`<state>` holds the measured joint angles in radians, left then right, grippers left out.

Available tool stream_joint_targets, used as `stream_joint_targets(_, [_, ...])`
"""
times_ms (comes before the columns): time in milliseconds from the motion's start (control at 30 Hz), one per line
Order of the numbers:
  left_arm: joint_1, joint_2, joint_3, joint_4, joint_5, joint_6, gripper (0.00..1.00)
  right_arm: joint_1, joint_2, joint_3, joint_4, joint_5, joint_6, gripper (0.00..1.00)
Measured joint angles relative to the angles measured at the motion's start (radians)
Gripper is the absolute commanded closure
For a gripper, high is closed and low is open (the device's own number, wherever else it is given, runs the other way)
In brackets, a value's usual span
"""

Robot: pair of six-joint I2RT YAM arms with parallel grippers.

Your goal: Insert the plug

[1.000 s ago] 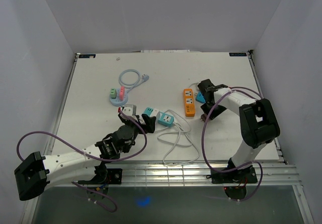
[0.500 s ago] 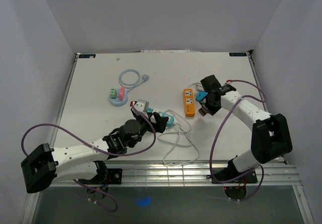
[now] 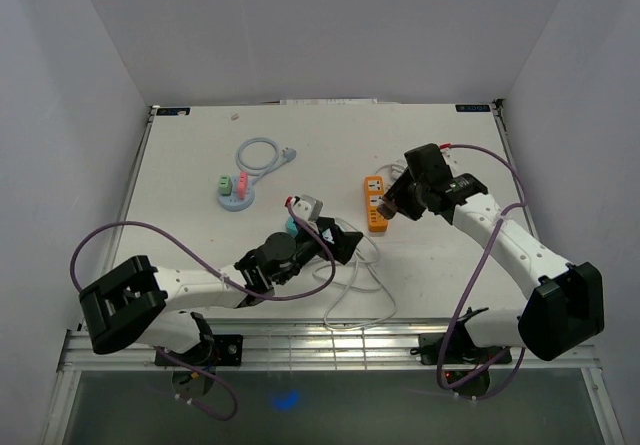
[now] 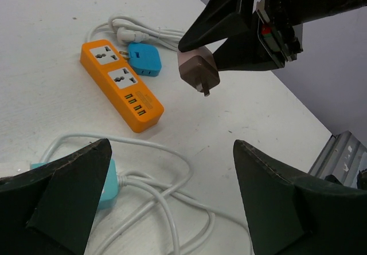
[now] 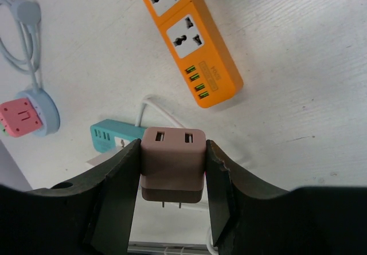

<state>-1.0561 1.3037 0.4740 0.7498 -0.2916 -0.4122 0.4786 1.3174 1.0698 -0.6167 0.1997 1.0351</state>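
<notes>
brown plug (image 5: 172, 163) sits clamped in the right arm's jaws, prongs down, just beside the orange power strip (image 5: 189, 43); left jaws stand wide apart.

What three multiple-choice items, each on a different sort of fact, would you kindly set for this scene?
1. Where is the brown plug? A in the right gripper, B lying loose, C plugged in.
2. How many big sockets has the orange power strip? A one, B two, C four.
3. The left gripper is: A shut on a cable, B open and empty, C shut on the plug.
Key: A, it is clamped there, off the surface; B, two show on its face; B, it stands wide apart with nothing between.
</notes>
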Motion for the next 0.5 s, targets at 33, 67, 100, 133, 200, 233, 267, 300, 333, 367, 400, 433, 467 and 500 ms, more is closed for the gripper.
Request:
stream_joint_targets(33, [0.000, 0.024, 0.010, 0.024, 0.006, 0.000, 0.02, 0.002, -0.008, 0.000, 0.007, -0.010, 0.000, 0.91])
stream_joint_targets(67, [0.000, 0.047, 0.019, 0.048, 0.012, -0.001, 0.02, 0.004, -0.013, 0.001, 0.011, -0.018, -0.001, 0.91])
stream_joint_targets(100, [0.000, 0.066, 0.026, 0.073, 0.015, -0.004, 0.02, 0.008, -0.018, 0.001, 0.017, -0.025, -0.003, 0.91])
stream_joint_targets(133, [0.000, 0.083, 0.031, 0.098, 0.016, -0.008, 0.02, 0.010, -0.021, 0.001, 0.022, -0.032, -0.004, 0.91])
stream_joint_targets(200, [0.001, 0.111, 0.037, 0.150, 0.017, -0.021, 0.02, 0.017, -0.024, 0.001, 0.027, -0.045, -0.007, 0.91])
stream_joint_targets(233, [0.003, 0.130, 0.045, 0.171, 0.019, -0.030, 0.02, 0.021, -0.027, 0.001, 0.032, -0.049, -0.008, 0.91])
stream_joint_targets(267, [0.006, 0.145, 0.056, 0.183, 0.023, -0.039, 0.02, 0.023, -0.029, 0.000, 0.035, -0.053, -0.010, 0.91])
stream_joint_targets(300, [0.009, 0.160, 0.068, 0.193, 0.031, -0.047, 0.02, 0.027, -0.032, 0.000, 0.041, -0.056, -0.012, 0.91])
stream_joint_targets(333, [0.012, 0.173, 0.081, 0.203, 0.037, -0.055, 0.02, 0.029, -0.035, 0.000, 0.046, -0.061, -0.015, 0.91])
stream_joint_targets(367, [0.014, 0.185, 0.093, 0.213, 0.045, -0.063, 0.02, 0.032, -0.039, 0.000, 0.051, -0.065, -0.018, 0.91])
stream_joint_targets(400, [0.018, 0.194, 0.102, 0.220, 0.051, -0.071, 0.02, 0.035, -0.043, 0.000, 0.056, -0.071, -0.020, 0.91])
stream_joint_targets(433, [0.021, 0.204, 0.113, 0.225, 0.058, -0.079, 0.02, 0.038, -0.047, 0.000, 0.060, -0.072, -0.022, 0.91])
stream_joint_targets(467, [0.026, 0.213, 0.122, 0.231, 0.067, -0.087, 0.02, 0.041, -0.051, 0.000, 0.065, -0.074, -0.023, 0.91])
stream_joint_targets(500, [0.029, 0.222, 0.130, 0.234, 0.074, -0.095, 0.02, 0.044, -0.054, 0.000, 0.069, -0.076, -0.023, 0.91])
